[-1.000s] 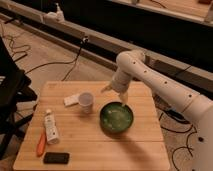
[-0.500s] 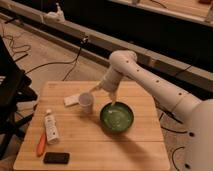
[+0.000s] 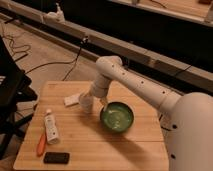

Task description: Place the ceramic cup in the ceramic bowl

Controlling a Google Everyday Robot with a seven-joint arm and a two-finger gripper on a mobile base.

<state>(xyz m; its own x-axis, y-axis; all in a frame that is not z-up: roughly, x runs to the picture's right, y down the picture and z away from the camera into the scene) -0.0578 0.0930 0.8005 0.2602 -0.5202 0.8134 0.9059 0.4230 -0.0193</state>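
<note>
The fingers of the gripper (image 3: 88,99) were down at the ceramic cup (image 3: 86,106), but they were apart, not clamped on it. The gripper sat over the cup's mouth, hiding the rim, and the cup stood upright on the wooden table (image 3: 125,150), its base apparently on the boards. That approach from above made sense: a small, handleless cup offers little to catch except its rim and wall, and a hold from the top would leave the underside free for setting it down inside another vessel.

The ceramic bowl (image 3: 131,118) lay just beside the cup on its right, open side up and with nothing in it, so the carry looked short: a lift to clear the green rim, then a small move sideways. The task was judged to be at the grasping step, with the placing not yet done.

Outward from the gripper, the wrist pointed steeply down and the white arm (image 3: 137,89) bent sharply at a raised joint above the table's far edge, then ran down to the robot's body (image 3: 192,130) at the right. A white tube (image 3: 50,128), an orange object (image 3: 41,144) and a dark flat object (image 3: 56,158) lay well apart on the left.
</note>
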